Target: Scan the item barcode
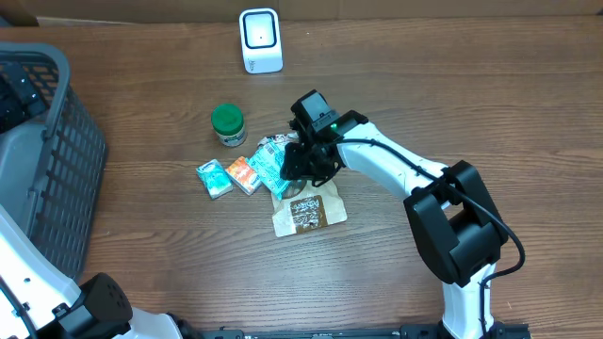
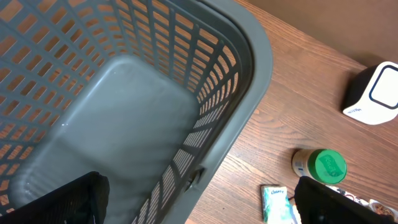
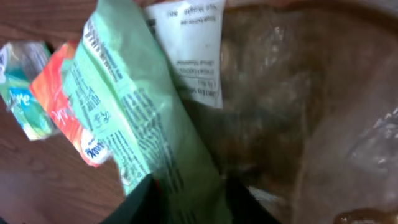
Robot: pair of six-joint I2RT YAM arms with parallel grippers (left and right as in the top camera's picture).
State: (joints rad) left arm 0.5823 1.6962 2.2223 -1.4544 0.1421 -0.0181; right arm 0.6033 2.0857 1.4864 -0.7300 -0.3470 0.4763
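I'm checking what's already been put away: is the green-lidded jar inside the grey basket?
No, the green-lidded jar stands on the table beside the snack packets, outside the grey basket.

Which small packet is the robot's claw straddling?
The pale green printed pouch, beside the orange packet; only it sits between the fingers of the right gripper.

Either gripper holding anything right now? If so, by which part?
Left gripper open over the basket, nothing held. Right gripper straddles one end of the green packet; whether it is clamped cannot be told.
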